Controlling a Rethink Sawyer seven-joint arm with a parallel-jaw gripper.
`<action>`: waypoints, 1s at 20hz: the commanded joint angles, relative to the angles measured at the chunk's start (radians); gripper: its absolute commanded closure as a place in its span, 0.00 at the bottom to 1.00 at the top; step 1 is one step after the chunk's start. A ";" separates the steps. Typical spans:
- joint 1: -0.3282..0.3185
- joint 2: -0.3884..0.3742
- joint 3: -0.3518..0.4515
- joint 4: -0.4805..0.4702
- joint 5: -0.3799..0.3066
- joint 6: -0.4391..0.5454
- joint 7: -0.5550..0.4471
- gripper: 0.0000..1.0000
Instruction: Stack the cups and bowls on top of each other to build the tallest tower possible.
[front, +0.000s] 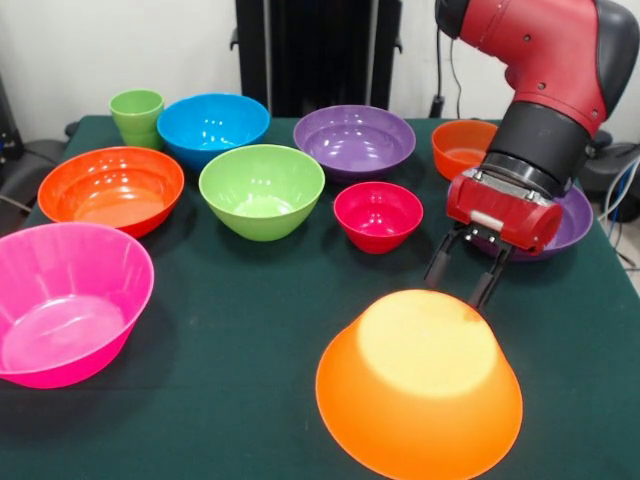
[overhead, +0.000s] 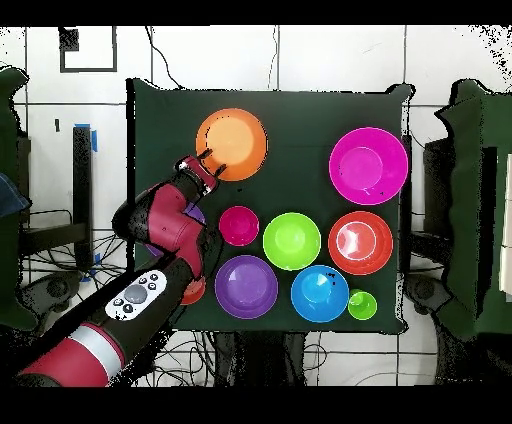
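Note:
A large orange bowl (front: 420, 385) lies upturned at the table's near side; it also shows in the overhead view (overhead: 232, 144). Nothing is stacked on it. My gripper (front: 463, 275) is open and empty, fingers pointing down just behind the bowl's far right edge; the overhead view shows the gripper (overhead: 208, 160) at the bowl's rim. The light-green cup (front: 137, 117) stands at the far left corner. The small magenta-red bowl (front: 378, 215) sits left of the gripper. A purple bowl (front: 580, 225) is partly hidden behind it.
Upright bowls stand apart on the green cloth: pink (front: 65, 305), red-orange (front: 110, 188), green (front: 262, 190), blue (front: 213, 125), purple (front: 354, 138), small red-orange (front: 462, 148). The table's right edge (front: 625, 300) is close to the arm.

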 joint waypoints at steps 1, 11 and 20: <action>-0.004 0.020 0.062 -0.023 0.023 0.177 0.124 0.00; -0.020 -0.020 0.096 -0.011 -0.012 0.173 0.121 0.00; 0.055 0.080 -0.049 -0.104 0.105 0.321 0.203 0.00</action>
